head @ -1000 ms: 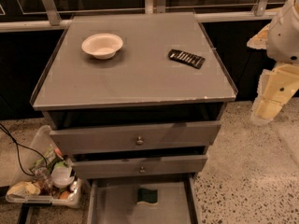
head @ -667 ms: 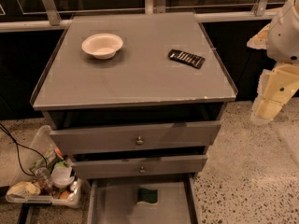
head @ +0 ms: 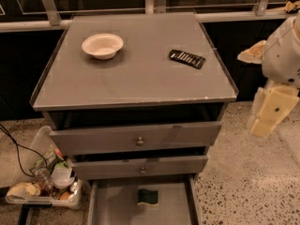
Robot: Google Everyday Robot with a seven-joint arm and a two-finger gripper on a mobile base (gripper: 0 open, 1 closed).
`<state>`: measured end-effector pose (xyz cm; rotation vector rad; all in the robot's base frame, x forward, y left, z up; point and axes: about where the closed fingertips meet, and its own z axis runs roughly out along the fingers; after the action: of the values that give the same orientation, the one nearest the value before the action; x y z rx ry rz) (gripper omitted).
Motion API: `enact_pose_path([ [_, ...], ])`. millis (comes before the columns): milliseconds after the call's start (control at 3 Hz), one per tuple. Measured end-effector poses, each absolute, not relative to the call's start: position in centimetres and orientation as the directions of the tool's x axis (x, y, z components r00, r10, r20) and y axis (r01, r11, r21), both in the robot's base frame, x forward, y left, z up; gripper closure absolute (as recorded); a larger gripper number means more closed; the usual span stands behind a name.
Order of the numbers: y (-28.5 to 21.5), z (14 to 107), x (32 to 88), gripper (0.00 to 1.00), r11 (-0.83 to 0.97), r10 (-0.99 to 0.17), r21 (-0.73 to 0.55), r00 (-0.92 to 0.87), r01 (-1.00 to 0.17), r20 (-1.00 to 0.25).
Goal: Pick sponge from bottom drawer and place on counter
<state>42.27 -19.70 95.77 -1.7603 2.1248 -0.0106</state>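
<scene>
The sponge [head: 148, 197], dark green on top with a pale yellow layer, lies flat near the middle of the open bottom drawer [head: 108, 207]. The counter [head: 136, 74] is the grey top of the cabinet. My gripper [head: 269, 114] hangs at the far right of the view, beside the cabinet and higher than its top, well away from the sponge and holding nothing.
A white bowl [head: 102, 45] and a black ridged rectangular object [head: 187, 58] sit on the counter. Two upper drawers with knobs [head: 139, 141] stand slightly pulled out. A tray of clutter [head: 44, 186] and a black cable [head: 18, 149] lie on the floor at left.
</scene>
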Motion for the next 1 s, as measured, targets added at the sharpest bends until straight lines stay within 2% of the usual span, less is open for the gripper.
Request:
enact_pose_path([
  [667,-17.2,83.3,37.5,0.00,0.225,-0.870,-0.132,-0.138,-0.965,-0.474],
  [1000,-17.2,83.4,37.5,0.00,0.224,-0.870,-0.134,-0.136,-0.965,-0.475],
])
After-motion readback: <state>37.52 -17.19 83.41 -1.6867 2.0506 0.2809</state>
